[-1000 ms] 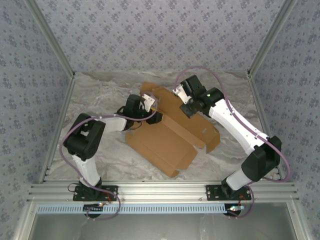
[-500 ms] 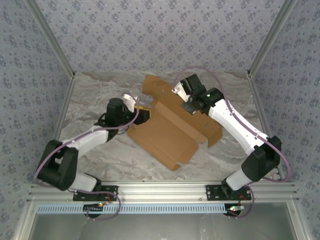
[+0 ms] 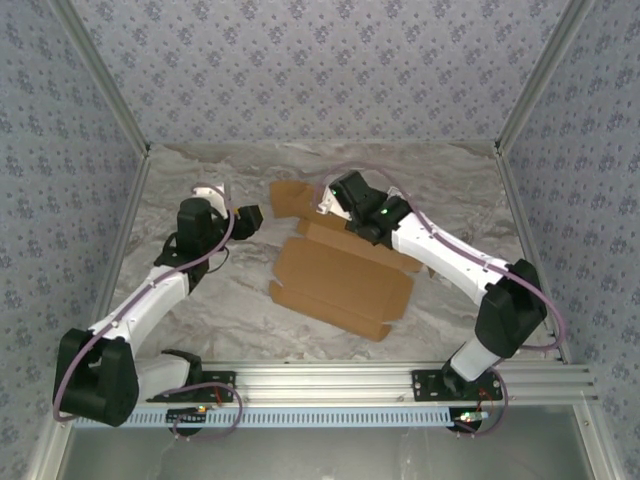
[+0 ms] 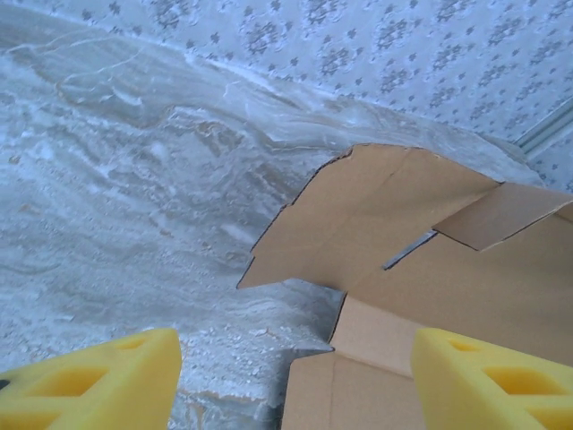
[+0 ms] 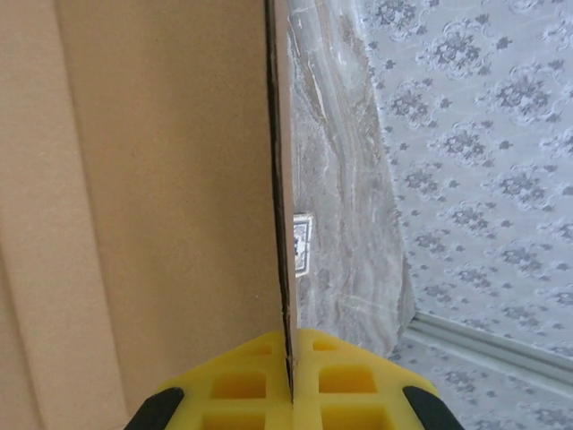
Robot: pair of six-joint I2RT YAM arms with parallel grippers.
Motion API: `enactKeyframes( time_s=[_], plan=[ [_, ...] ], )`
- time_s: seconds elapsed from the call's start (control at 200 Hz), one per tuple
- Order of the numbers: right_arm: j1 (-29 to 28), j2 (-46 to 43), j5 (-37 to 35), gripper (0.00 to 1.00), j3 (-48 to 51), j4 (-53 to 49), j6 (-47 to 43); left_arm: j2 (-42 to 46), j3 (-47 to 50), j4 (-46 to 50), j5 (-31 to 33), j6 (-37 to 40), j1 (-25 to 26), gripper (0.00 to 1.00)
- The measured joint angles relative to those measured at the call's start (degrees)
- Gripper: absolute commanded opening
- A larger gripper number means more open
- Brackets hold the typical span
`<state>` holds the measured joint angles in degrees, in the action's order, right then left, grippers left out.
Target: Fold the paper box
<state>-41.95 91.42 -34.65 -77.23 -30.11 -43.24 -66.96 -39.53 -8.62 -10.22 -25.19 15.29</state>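
The paper box (image 3: pixel 340 285) lies half-formed mid-worktop (image 3: pixel 240 320). The right gripper (image 5: pixel 288 358) pinches its far edge; the left gripper (image 4: pixel 295 381) gapes empty just left. Folding seems midway; next likely needs the left bracing the box.

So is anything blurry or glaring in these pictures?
Top external view: soft, even light, no glare, a faint shadow beside the paper box. Left wrist view: the yellow fingers of the left gripper look soft at the bottom corners; the cardboard beyond is crisper. Right wrist view: the right gripper, shut on the box's edge, and the wallpaper both read clearly.
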Motion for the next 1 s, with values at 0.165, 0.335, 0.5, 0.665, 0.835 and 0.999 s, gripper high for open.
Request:
enactKeyframes(
  time_s=[0.165, 0.335, 0.5, 0.665, 0.835, 0.999],
  plan=[
    [-0.52, 0.15, -3.15, 0.00, 4.87, 11.02, -7.19, -1.05, 0.00, 0.07, 0.33, -1.27, -2.97, 0.69],
    [-0.52, -0.37, -3.74, 0.00, 11.96, 23.65, -15.63, -3.76, -0.11, 0.13, 0.42, -1.95, -6.32, 0.69],
    [-0.28, -2.40, -2.60, 0.00, 17.55, 33.46, -23.15, -9.25, -3.39, 1.68, -0.11, -1.92, -9.62, 0.69],
    [0.94, -4.11, 0.04, 0.00, 21.29, 41.53, -29.57, -15.41, -9.75, 3.76, -0.83, -0.81, -11.82, 0.69],
    [3.06, -4.22, 2.69, 0.00, 23.93, 47.84, -34.45, -22.73, -17.22, 5.84, -1.88, 2.14, -11.80, 0.67],
    [4.68, -4.15, 4.96, 0.00, 26.93, 53.24, -37.46, -30.10, -22.32, 7.21, -4.37, 5.73, -11.65, 0.65]
  ],
)
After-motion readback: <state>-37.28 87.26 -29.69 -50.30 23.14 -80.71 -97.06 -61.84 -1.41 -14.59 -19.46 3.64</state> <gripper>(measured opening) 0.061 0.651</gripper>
